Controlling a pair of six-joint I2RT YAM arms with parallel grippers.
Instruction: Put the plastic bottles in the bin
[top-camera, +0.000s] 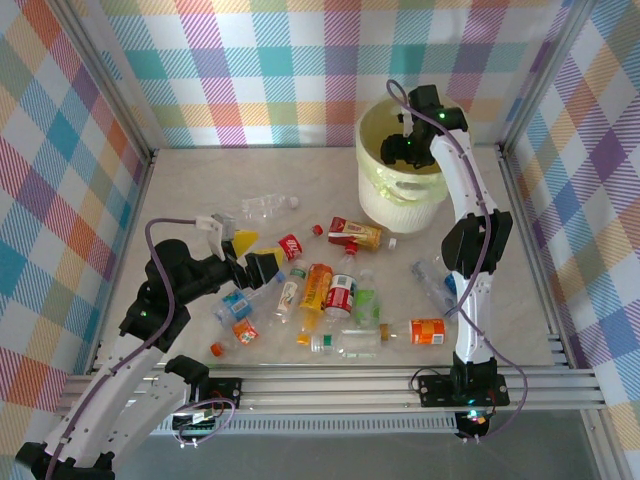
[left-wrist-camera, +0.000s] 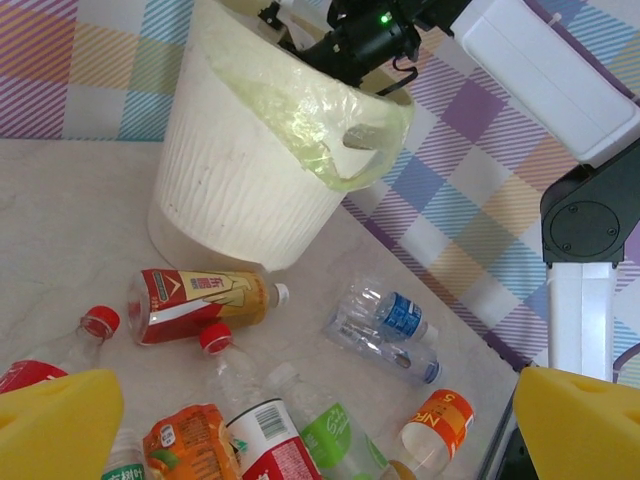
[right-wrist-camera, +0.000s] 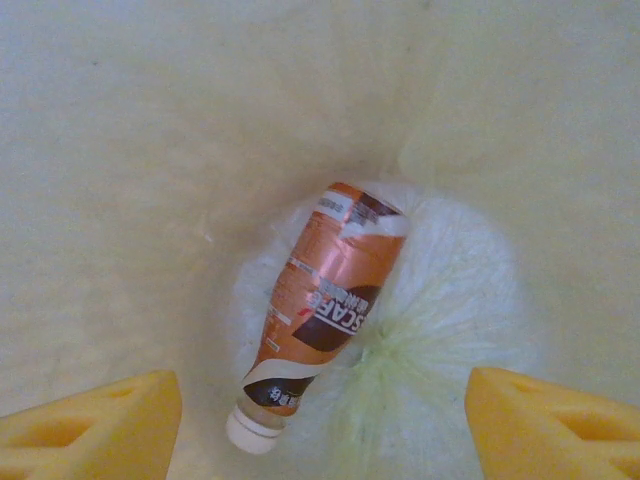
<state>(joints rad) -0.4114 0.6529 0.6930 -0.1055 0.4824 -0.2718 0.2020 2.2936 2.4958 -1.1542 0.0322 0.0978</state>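
The bin (top-camera: 400, 205) stands far right by the wall (top-camera: 570, 110); bottles (top-camera: 330, 295) crowd the middle of the table (top-camera: 200, 185), with bare room at its far left. The right gripper (top-camera: 408, 140) hangs open over a brown bottle (right-wrist-camera: 325, 290) lying in the bin. The left gripper (top-camera: 252, 255), open and empty, sits at the pile's left edge.

Left arm (top-camera: 150, 320): rises from its base well to the near left of the bin (top-camera: 400, 205); elbow bent, dark forearm angled toward the bin, wrist held high.

Left gripper (top-camera: 254, 254): stops well short of the bin and is aimed at its foot. Yellow fingers (left-wrist-camera: 55, 425) spread to full width, nothing between them.

Right arm (top-camera: 470, 240): stands up from its base at the table's near edge. Elbow beside the bin's right wall, white forearm reaching up over the rim.

Right gripper (right-wrist-camera: 320, 428): inside the bin's mouth, pointing straight down into it. Yellow pads (right-wrist-camera: 90, 425) set apart, holding nothing.
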